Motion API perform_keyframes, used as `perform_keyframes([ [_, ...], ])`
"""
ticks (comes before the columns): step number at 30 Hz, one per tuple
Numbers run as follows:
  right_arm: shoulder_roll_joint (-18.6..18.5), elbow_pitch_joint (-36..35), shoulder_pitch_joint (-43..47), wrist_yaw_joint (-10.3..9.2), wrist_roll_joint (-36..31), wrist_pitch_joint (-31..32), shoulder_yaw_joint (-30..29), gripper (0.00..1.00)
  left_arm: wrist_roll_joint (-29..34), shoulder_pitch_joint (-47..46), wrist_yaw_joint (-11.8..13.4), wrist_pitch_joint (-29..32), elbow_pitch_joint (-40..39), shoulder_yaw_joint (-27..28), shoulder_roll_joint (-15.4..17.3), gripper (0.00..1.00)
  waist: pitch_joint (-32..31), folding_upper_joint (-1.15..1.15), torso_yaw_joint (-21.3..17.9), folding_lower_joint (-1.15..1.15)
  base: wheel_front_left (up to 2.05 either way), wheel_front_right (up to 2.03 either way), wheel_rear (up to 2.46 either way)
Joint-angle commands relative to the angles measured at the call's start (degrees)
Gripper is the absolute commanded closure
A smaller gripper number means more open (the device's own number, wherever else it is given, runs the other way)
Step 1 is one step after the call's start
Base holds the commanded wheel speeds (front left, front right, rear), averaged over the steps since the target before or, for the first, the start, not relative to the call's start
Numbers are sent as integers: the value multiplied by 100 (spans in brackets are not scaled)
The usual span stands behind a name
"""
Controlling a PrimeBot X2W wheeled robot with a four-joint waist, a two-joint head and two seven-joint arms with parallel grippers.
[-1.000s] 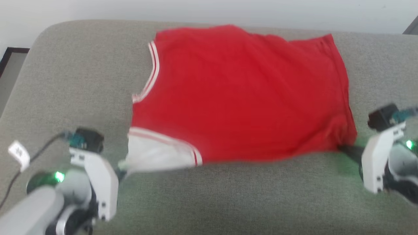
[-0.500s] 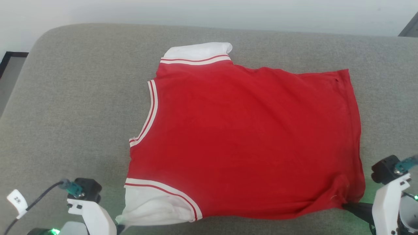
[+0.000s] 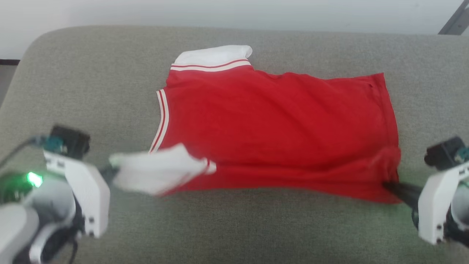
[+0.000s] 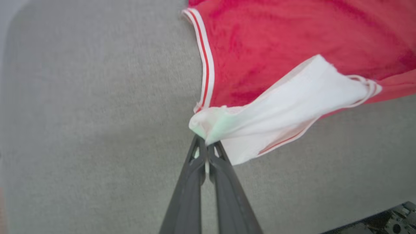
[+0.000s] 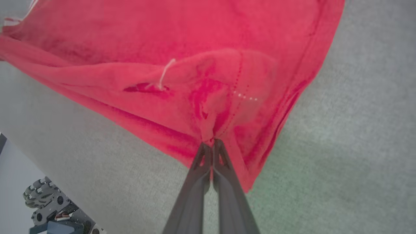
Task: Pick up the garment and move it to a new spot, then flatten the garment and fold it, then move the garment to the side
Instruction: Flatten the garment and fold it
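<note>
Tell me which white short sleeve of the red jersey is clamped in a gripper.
The near white sleeve, pinched at its tip by the left gripper; the far white sleeve lies flat, untouched.

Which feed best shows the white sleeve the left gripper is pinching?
The left wrist view: the white sleeve is close and large, its tip pinched in the shut left gripper. The head view shows that sleeve small and blurred. The right wrist view faces the red hem corner of the garment.
</note>
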Motion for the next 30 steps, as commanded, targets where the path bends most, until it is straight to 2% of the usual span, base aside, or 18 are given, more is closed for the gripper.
perform_keyframes([
  [1,52,16,-161,-10,-53,61,-28,100,92,-238,-106,29,120,15,-52,100,48,0,-20,0,0,0,0],
  [6,129,226,-828,-10,-300,133,86,100,289,-1164,-601,147,880,-90,-427,100,250,0,-68,0,0,0,0],
  [13,220,964,-1771,-10,-438,22,561,100,498,-2197,-1304,203,2343,-427,-1217,100,573,0,-104,0,0,0,0],
  [21,349,1941,-2470,-11,-393,-174,1165,100,395,-2666,-1824,247,3923,-698,-1953,100,814,0,-119,0,0,0,0],
  [22,379,2057,-2518,-12,-351,-200,1194,93,371,-2698,-1868,258,4083,-719,-2017,100,825,0,-118,0,0,0,0],
  [23,391,2159,-2566,-12,-348,-216,1236,79,326,-2728,-1898,299,4250,-729,-2095,100,832,0,-114,0,0,0,0],
  [24,387,2233,-2624,-12,-373,-227,1299,65,289,-2759,-1918,336,4385,-740,-2164,88,837,0,-108,0,0,0,0],
  [25,385,2297,-2662,-12,-381,-240,1346,56,277,-2789,-1942,381,4512,-755,-2197,69,836,0,-104,0,0,0,0],
  [26,380,2349,-2697,-12,-383,-262,1389,38,256,-2824,-1952,401,4612,-763,-2231,48,831,0,-102,0,0,0,0],
  [27,367,2385,-2740,-12,-389,-293,1423,2,203,-2856,-1950,412,4680,-730,-2273,4,822,0,-100,0,0,0,0],
  [28,361,2403,-2780,-12,-381,-303,1451,0,158,-2881,-1950,425,4725,-696,-2300,0,806,0,-97,0,0,0,0],
  [30,365,2414,-2823,-11,-334,-376,1427,0,135,-2946,-1932,449,4750,-665,-2272,0,764,0,-88,0,0,0,0],
])
